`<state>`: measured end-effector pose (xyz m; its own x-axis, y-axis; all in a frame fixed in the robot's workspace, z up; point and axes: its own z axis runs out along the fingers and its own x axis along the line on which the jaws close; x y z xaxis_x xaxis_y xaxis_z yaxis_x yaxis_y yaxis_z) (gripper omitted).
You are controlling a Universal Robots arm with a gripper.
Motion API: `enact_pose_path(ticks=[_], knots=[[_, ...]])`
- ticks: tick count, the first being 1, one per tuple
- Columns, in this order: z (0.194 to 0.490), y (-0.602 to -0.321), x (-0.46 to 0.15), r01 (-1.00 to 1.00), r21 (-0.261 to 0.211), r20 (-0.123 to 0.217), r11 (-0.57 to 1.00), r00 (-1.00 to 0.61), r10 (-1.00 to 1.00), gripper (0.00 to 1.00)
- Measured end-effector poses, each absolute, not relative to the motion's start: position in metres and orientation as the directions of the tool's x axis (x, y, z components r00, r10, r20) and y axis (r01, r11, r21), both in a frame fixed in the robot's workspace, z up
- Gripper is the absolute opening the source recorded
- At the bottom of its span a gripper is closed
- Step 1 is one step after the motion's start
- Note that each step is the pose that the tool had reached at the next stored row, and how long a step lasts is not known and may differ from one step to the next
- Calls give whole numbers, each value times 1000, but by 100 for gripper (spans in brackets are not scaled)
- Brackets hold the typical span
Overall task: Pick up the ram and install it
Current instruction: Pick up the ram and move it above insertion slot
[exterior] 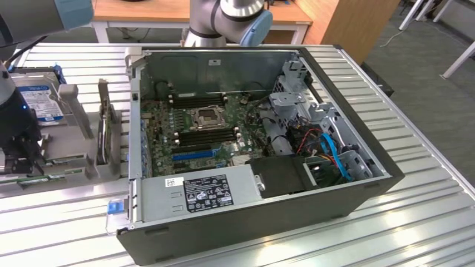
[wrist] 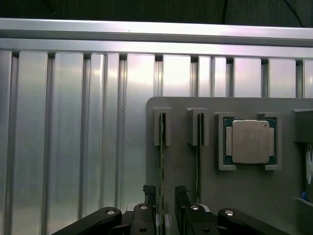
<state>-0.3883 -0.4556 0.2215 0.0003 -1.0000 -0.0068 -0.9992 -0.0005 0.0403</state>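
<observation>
The ram (wrist: 162, 161) stands on its long edge in a narrow slot of a grey tray (wrist: 274, 196), its green edge facing the wrist camera. The gripper (wrist: 163, 189) is open and lowered over it: one of the black fingers (wrist: 182, 198) lies on each side of the stick, with a gap visible between each finger and the board, so nothing is clamped.

Just beside the ram, a second stick (wrist: 198, 166) stands on edge in a parallel slot, outside the fingers. Beyond that stick a processor (wrist: 249, 142) lies flat in a square recess of the same tray, metal lid up. The tray rests on a ribbed aluminium table (wrist: 68, 137).

In the exterior view the gripper (exterior: 22, 164) hangs low over the tray at the exterior view's left. On the same tray a hard drive (exterior: 41, 103) with a blue-and-white label stands propped up, and an expansion card (exterior: 106, 130) stands on edge near the tray's side closest to the computer case (exterior: 297, 222).

The case lies on its side, open, just beside the tray. Inside it the motherboard (exterior: 159, 139) shows its black memory slots (exterior: 210, 135) in banks on both sides of the processor socket (exterior: 206, 117), and the power supply (exterior: 208, 192) sits along the near wall
</observation>
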Motion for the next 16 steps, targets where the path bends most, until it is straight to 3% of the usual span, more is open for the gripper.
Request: enact_pose_path(ticks=[16], knots=[[213,-456,-388,-999,40,-7,0,0,-1000,29]])
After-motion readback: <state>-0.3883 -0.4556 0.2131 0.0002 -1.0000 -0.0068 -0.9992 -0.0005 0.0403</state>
